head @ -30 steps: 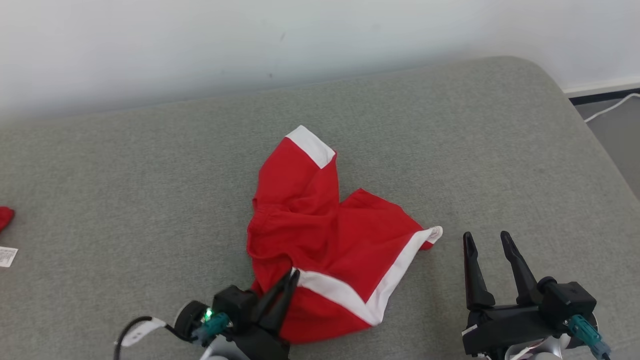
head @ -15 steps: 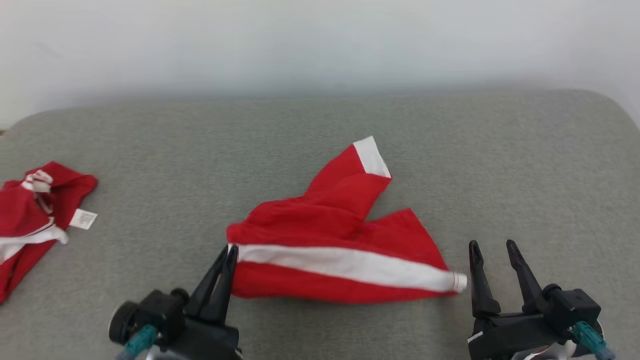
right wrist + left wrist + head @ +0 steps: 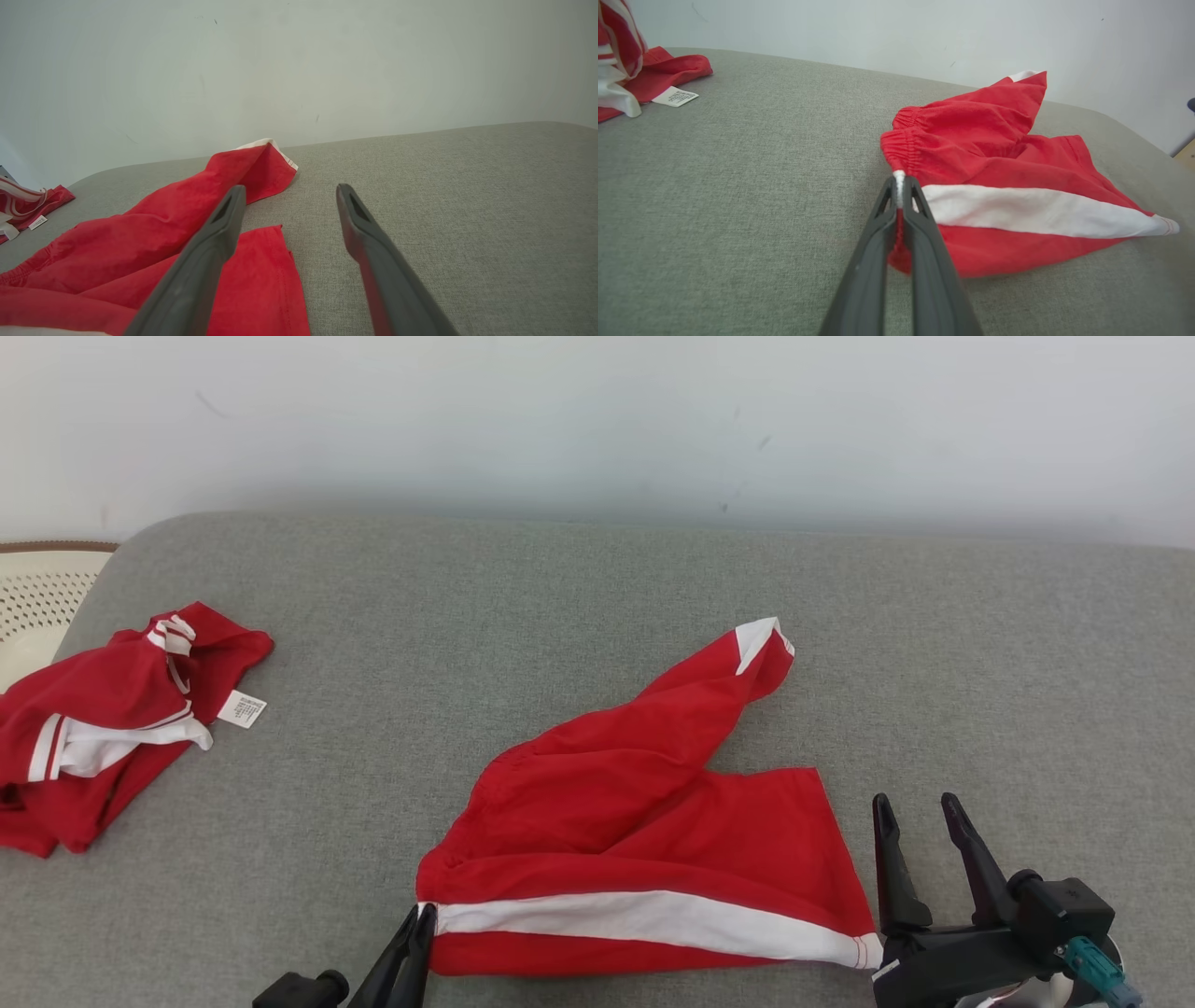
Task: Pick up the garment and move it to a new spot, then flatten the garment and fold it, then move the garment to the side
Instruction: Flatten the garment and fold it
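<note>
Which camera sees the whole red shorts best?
The head view: the shorts lie whole on the grey cushion, both legs and the white stripe. The left wrist view shows them close up, pinched at the waistband by the left gripper. The right wrist view cuts off their near side.

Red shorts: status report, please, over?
Left claw shut on red shorts, waistband corner. Right claw open, empty, beside them. Other red garment far left, not blocking.

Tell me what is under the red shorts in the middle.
The red shorts lie on the grey cushion, which shows all around them. The left gripper pinches their waistband corner. Anything beneath the cloth itself is covered, so I cannot tell.
</note>
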### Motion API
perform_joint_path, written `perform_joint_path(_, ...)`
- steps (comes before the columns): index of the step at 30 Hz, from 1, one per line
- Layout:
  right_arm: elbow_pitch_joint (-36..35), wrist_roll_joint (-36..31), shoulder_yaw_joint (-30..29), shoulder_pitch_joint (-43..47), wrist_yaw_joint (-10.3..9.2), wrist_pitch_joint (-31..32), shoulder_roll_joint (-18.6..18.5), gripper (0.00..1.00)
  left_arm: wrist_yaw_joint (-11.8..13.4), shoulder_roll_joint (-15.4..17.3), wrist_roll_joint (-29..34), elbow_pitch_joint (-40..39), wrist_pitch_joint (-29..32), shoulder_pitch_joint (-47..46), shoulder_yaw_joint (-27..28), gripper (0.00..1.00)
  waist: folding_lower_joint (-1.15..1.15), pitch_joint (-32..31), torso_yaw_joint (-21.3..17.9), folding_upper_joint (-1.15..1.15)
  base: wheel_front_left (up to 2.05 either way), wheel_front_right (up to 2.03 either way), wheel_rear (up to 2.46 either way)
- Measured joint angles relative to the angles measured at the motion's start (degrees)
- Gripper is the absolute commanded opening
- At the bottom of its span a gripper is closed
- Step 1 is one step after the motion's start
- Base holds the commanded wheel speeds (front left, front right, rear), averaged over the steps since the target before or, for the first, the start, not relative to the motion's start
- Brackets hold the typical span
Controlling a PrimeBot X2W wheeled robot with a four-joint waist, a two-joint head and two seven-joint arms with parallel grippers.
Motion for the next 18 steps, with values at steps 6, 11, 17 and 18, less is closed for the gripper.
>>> perform_joint_path(6, 0.8, 0.3, 0.2, -0.2, 0.0, 0.0, -0.3, 1.0, -0.1, -0.8, -0.1, 2.9, -0.2, -0.1, 0.7, 1.0, 0.0, -0.1, -0.1, 0.0, 0.0, 0.0, 0.0)
perform_joint_path(11, 1.2, 0.5, 0.2, -0.2, 0.0, 0.0, -0.3, 1.0, -0.3, -1.5, 0.1, 3.2, -0.2, 0.4, 2.3, 1.0, 0.0, -0.8, 0.0, 0.0, 0.0, 0.0, 0.0)
perform_joint_path(17, 1.1, 0.5, 0.0, 0.0, 0.0, 0.0, -0.5, 1.0, 0.1, -2.0, 2.0, -1.8, -0.3, 2.4, 6.6, 1.0, 0.0, -2.0, 0.5, 0.0, 0.0, 0.0, 0.0)
perform_joint_path(18, 1.0, 0.6, 0.1, 0.1, 0.0, 0.0, -0.5, 1.0, 0.1, -2.1, 2.3, -2.7, -0.3, 3.0, 7.5, 1.0, 0.0, -2.3, 0.6, 0.0, 0.0, 0.0, 0.0)
